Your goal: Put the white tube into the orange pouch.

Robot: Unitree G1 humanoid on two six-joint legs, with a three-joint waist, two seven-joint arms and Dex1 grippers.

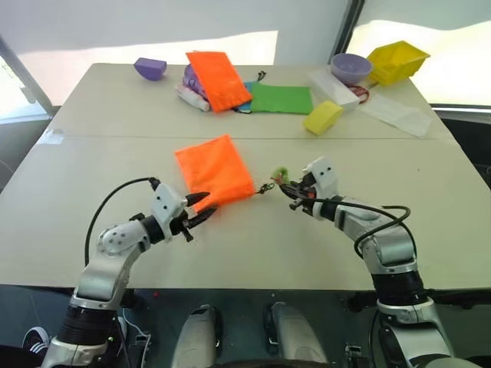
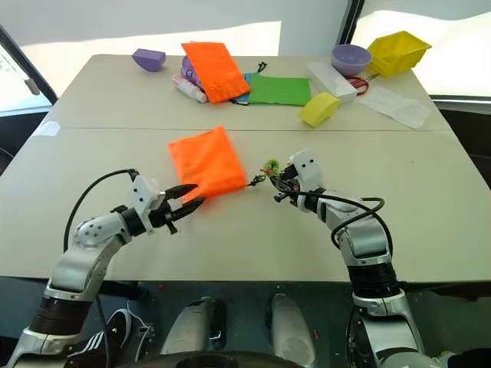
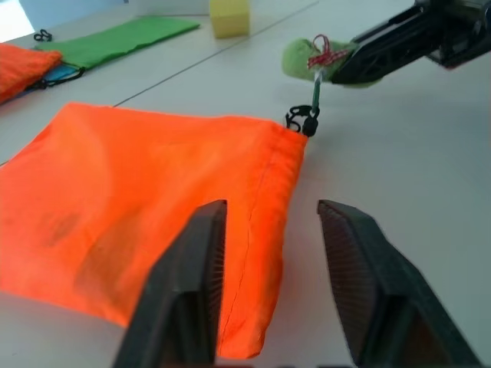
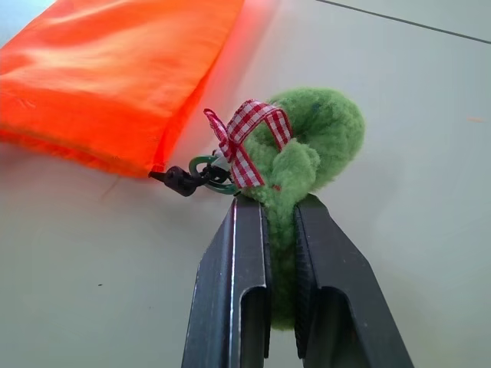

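Right wrist view showed my right gripper [image 4: 280,230] clenched on the green fuzzy tuft [image 4: 311,153], its two black fingers pressed against the fluff from either side. A red-and-white checked ribbon [image 4: 247,142] was tied on the tuft, and a short dark cord [image 4: 188,180] ran from it to the corner of the orange pouch [image 4: 115,69], which lay flat on the table [image 1: 307,238].

My left gripper [image 3: 268,253] was released, its jaws standing apart, with the pouch's near hem corner lying between them; one finger [image 3: 192,284] sat over the orange fabric and the other beside it over bare table. I could not tell whether either finger touched the cloth.

From the head camera, the pouch [image 1: 215,172] lay near the middle of the table, between my two hands, its cord end toward my right hand.

At the far side of the table lay a longer orange pouch [image 1: 219,78], a green cloth [image 1: 281,98], a yellow block [image 1: 322,116], a purple bowl [image 1: 350,67], a yellow bin [image 1: 397,60] and a long white box [image 1: 332,88]. I could also make out the white tube among those things.
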